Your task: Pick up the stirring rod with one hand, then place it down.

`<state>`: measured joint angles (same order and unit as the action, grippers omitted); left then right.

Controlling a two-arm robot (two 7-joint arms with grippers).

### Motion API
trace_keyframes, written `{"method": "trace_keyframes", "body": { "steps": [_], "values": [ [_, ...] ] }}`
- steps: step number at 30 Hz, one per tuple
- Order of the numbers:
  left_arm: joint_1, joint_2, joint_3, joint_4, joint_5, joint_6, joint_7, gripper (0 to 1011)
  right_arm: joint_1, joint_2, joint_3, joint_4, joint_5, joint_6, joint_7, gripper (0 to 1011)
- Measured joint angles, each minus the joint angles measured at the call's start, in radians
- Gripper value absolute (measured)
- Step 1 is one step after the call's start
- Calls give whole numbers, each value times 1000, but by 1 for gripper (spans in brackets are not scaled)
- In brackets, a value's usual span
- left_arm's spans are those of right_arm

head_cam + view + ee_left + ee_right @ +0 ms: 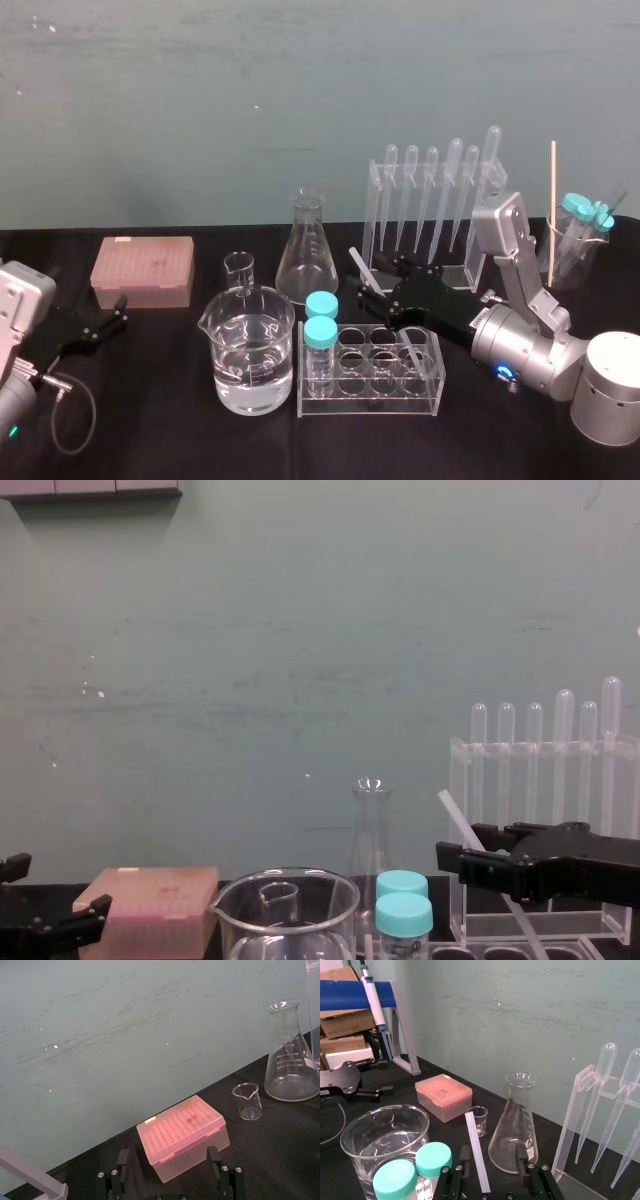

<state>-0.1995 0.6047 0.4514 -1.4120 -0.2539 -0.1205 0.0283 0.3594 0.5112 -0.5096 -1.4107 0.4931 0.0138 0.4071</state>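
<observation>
Stirring rod [475, 1147] leans at a slant, lower end apparently down in a well on the right side of the clear tube rack [368, 398], upper end pointing up toward the flask [305, 250]. Right claw [373, 282] sits round its mid-length w/ fingers apart. In the right wrist view the rod runs between them, hard by one finger w/ a gap to the other, so it isn't clamped.

Risks, as judged from here:
- Rod is off-centre in the claw, so closing would shove it sideways first. It could pivot in the well, or end up pinched at the finger edge and slip, esp. being thin and smooth.
- A lift that doesn't follow the slant could jam the lower end against the well rim and drag or tip the rack.
- A swinging upper end could knock the flask. A shifted rack could bump the blue-capped tubes [321, 320] or the water beaker [250, 310] just beside it.

Pose: R arm comes in from the robot's right, forearm low over the counter [150, 430], wrist aimed toward the robot's left, claw above the rack's rear. L arm is parked at the counter's left edge, left claw [100, 325] w/ fingers apart, near the pink tip box [143, 268].
</observation>
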Motion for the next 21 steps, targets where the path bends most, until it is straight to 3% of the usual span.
{"method": "trace_keyframes", "body": {
  "steps": [4,8,9,14,18,21],
  "values": [
    [0,0,0,0,0,0,0,1000,0,0,0,-1,0,-1,0,435],
    [0,0,0,0,0,0,0,1000,0,0,0,-1,0,-1,0,362],
    [0,0,0,0,0,0,0,1000,0,0,0,-1,0,-1,0,288],
    [0,0,0,0,0,0,0,1000,0,0,0,-1,0,-1,0,138],
    [0,0,0,0,0,0,0,1000,0,0,0,-1,0,-1,0,67],
    [0,0,0,0,0,0,0,1000,0,0,0,-1,0,-1,0,67]
  ]
}}
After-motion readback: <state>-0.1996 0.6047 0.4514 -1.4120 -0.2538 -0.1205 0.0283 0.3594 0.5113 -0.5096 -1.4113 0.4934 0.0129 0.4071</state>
